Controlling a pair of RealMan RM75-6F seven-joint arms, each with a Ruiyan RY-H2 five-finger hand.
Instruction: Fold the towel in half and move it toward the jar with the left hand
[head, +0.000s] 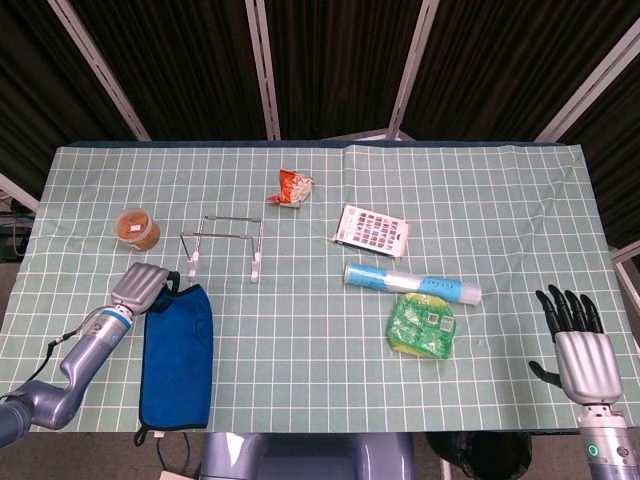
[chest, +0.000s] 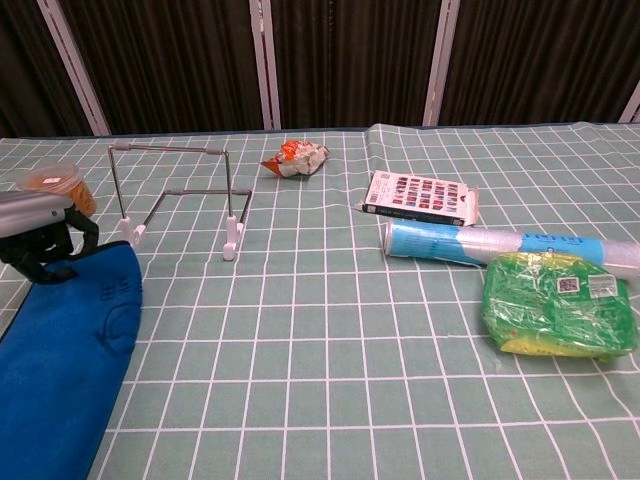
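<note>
Head view: blue towel (head: 178, 362) lies as a long narrow strip at the table's near-left, one end at the front edge, the other at the left hand (head: 139, 288). The strip looks narrow enough to be doubled lengthwise already, but I can't confirm a second layer from here. The left hand sits at the towel's far corner with its fingers curled down onto the cloth; looks like it's pinching the corner, though the contact itself is hidden under the hand. Jar (head: 137, 229) stands just beyond the hand, near but clearly apart from the towel. Right hand (head: 578, 345) hovers at the near-right edge, fingers spread, holding nothing.

Chest view: left hand (chest: 38, 232) is at the far left with dark fingers bent down onto the towel (chest: 62, 370) edge. The grip reads as grasping, not certain. Jar (chest: 55, 188) shows directly behind the hand. The right hand isn't visible here.

Status estimate: fold probably done or nearly so, and the shift toward the jar is what remains. Towel's far end is close to the jar; most of the cloth is well short of it.

Wire rack (head: 226, 243) stands just right of the jar, worth avoiding on the push.
</note>
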